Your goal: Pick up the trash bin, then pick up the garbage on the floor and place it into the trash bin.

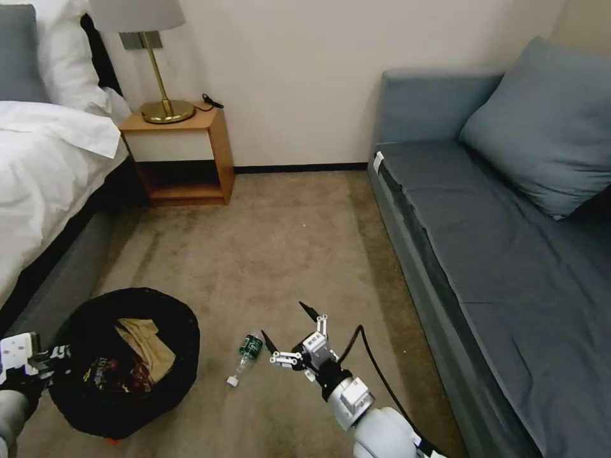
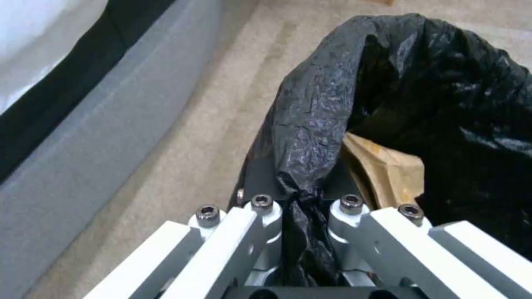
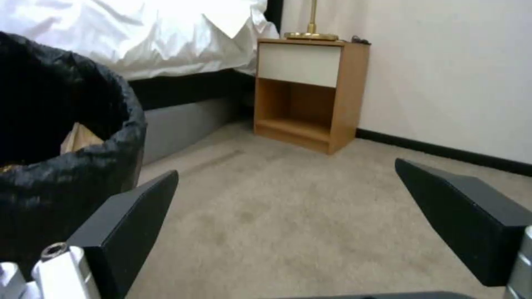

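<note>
While the bin [image 1: 124, 362], held at its black liner rim by the left gripper [image 2: 302, 207], already contains a paper bag [image 1: 147, 346] and wrappers, the bottle [image 1: 245, 357] lies on the carpet just beside the open right gripper [image 1: 287, 332].

Your right end effector [image 1: 285, 329] has two black wedge-shaped fingertips [image 3: 130, 224] on white linkage bars, a silver wrist block, and a rounded white forearm with a black cable looping off it. Your left end effector [image 2: 302, 232] shows white bars, pale grey links and four dark socket-head screws [image 2: 262, 202].
</note>
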Robot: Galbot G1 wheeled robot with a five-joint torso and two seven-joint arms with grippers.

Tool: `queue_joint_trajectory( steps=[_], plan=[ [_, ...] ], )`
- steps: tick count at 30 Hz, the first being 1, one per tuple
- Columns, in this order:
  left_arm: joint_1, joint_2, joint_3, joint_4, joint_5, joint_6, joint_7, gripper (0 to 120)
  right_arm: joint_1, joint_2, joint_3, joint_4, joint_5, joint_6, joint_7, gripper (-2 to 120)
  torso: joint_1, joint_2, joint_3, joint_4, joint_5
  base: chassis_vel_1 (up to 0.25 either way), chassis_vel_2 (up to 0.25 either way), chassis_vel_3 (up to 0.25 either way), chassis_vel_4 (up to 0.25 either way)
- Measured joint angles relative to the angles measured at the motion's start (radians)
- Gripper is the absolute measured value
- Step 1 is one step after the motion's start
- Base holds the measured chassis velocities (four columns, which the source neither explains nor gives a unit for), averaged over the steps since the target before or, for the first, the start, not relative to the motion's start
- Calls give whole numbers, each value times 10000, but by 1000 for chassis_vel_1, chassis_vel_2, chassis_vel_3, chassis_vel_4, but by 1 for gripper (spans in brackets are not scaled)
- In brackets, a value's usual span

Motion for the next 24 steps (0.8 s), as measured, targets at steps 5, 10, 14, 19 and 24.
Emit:
queue_joint_trajectory(
  steps=[5, 10, 14, 19, 24],
  plan=[
    [-38, -21, -84, -18, -63, 0, 0, 6, -64, 53, -62, -222, -23, 41, -34, 100, -1, 0, 0, 2, 0, 0, 0, 0, 0],
    [-67, -2, -166, -39, -148, 0, -1, 6, -65, 85, -170, -383, -49, 16, -43, 100, 0, 0, 0, 2, -1, -24, 23, 31, -22],
    [-68, 29, -241, -39, -300, 13, -2, 6, -59, 95, -215, -460, -50, -28, -44, 100, 0, 0, 1, 1, -2, -76, 76, 76, -66],
    [-89, 69, -266, 4, -342, 23, -4, 6, -41, 103, -255, -580, -75, -50, -45, 100, 0, 0, 1, 2, -2, -69, 83, 77, -73],
    [-127, 114, -270, 61, -343, 33, -11, 6, 65, 21, -384, -809, -112, -85, -45, 100, 0, 0, 1, 1, -2, -60, 56, 59, -63]
  ],
)
